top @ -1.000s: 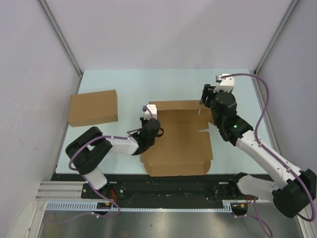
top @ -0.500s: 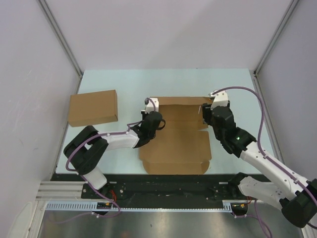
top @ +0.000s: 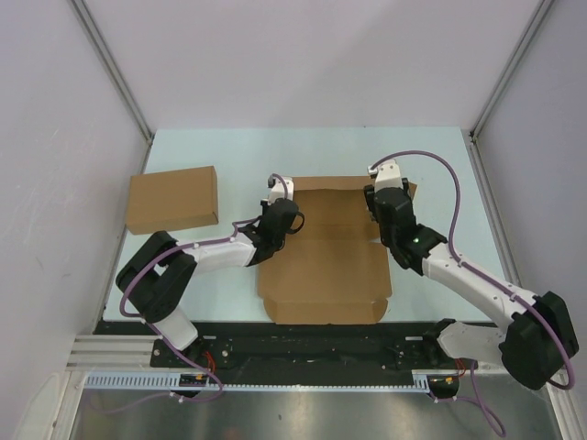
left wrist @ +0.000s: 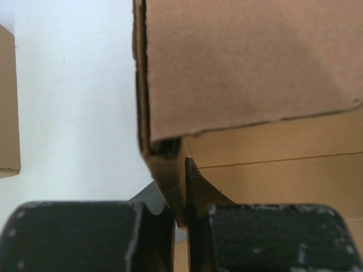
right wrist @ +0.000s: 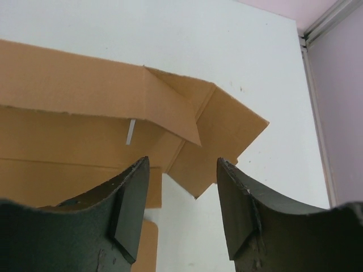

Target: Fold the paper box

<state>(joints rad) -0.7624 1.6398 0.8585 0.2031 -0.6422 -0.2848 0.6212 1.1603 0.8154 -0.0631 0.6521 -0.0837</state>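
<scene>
The paper box (top: 326, 266) lies mostly flat on the counter (top: 211, 156), between the two arms. The left tool (left wrist: 180, 212) is clamped on its left side flap (left wrist: 167, 170), which sits pinched between the jaws; the sides, I judge, are being folded up. The right tool (right wrist: 180, 170) hangs with jaws apart and empty, the corner flap (right wrist: 218, 141) just ahead and below. Next it should close around that flap. Only the left wrist view shows the pinch; only the top view shows the whole sheet.
</scene>
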